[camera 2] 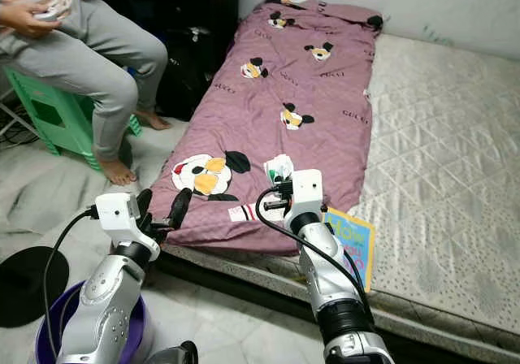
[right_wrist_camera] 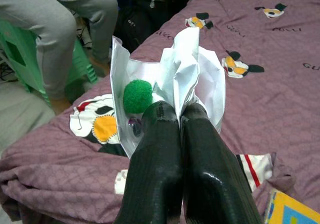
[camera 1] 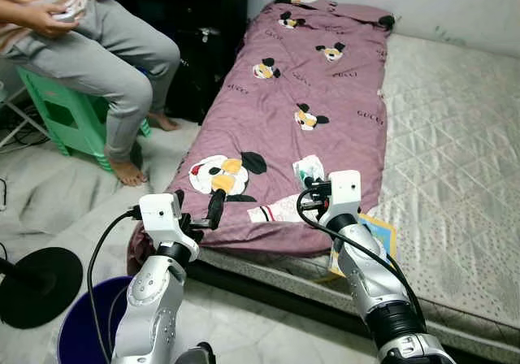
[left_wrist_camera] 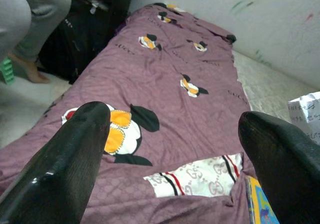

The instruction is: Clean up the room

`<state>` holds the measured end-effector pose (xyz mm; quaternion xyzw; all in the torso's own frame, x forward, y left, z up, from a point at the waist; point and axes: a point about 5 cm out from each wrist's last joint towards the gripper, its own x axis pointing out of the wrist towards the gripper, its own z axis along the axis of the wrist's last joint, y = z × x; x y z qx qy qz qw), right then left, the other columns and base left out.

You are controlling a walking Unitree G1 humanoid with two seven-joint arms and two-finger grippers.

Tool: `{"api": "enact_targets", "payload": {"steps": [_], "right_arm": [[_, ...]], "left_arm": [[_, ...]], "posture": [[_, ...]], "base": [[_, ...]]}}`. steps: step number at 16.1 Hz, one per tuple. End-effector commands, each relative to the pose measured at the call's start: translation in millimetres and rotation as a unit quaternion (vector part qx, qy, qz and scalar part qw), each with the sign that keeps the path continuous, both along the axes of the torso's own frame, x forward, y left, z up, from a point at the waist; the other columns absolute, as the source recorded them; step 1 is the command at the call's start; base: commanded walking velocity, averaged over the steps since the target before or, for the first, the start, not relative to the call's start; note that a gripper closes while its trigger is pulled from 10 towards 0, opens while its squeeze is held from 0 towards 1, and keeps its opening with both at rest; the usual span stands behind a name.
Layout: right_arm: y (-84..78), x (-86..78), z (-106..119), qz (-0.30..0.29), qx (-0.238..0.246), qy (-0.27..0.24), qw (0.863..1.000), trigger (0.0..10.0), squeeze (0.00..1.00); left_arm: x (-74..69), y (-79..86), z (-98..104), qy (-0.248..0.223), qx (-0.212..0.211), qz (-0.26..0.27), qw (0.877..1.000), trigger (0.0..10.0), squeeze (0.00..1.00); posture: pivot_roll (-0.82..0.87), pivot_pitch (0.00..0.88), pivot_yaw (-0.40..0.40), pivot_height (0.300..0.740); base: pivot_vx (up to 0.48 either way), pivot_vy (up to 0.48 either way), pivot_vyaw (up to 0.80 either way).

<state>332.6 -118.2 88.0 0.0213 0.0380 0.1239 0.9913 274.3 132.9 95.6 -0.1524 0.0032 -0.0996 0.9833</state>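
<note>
The right gripper (right_wrist_camera: pixel 177 115) is pinching a crumpled white wrapper (right_wrist_camera: pixel 192 69) between its closed fingers, holding it just above the near end of the purple quilt (camera 1: pixel 309 96), with a green pompom (right_wrist_camera: pixel 137 95) sitting in a clear flap of the same wrapper. The left gripper (camera 1: pixel 197 210) is hovering with its fingers spread wide and nothing between them, at the quilt's near left corner. The biggest risk, as I judge it, is sitting below: the purple bin (camera 1: pixel 81 331) is lying on the floor under the left arm, on the far side from the loaded arm, so carrying the wrapper across is likely to be bringing the two arms close together, and the cables looping off each wrist could be snagging. Next, the grip is taking only a fold of thin paper, so the wrapper could be slipping or tearing loose during a swing. Smaller still, the pompom seems to be resting loosely and could be rolling out onto the quilt. The person (camera 1: pixel 97 47) is sitting on a green stool (camera 1: pixel 69 120) near the bin, feet on the floor, which could be crowding any turn that way. The bin is being cut off by the frame, a book (camera 2: pixel 353 242) is lying half hidden behind the right arm, and a small dark item beside the pompom is too small to identify.
</note>
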Motion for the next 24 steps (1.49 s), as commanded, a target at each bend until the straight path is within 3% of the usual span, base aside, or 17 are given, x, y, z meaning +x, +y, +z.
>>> {"api": "enact_targets", "payload": {"steps": [1,18,24], "right_arm": [[-2.5,1.7,1.1,-0.005,-0.001,-0.002,1.0,10.0,0.0],[-2.8,2.2,0.4,-0.005,-0.005,-0.001,1.0,10.0,0.0],[-3.3,2.6,-0.5,-0.005,-0.007,0.0,1.0,10.0,0.0]], "left_arm": [[0.3,-0.1,1.2,-0.004,0.001,-0.001,1.0,10.0,0.0],[0.8,-0.5,0.1,-0.003,0.004,0.001,1.0,10.0,0.0],[1.7,0.2,-0.4,-0.002,0.004,0.004,1.0,10.0,0.0]], "posture": [[0.06,0.122,-0.018,0.74],[0.06,0.116,-0.019,0.74],[0.06,0.118,-0.02,0.74]], "base": [[0.337,0.0,0.0],[0.337,0.0,0.0],[0.18,0.0,0.0]]}}
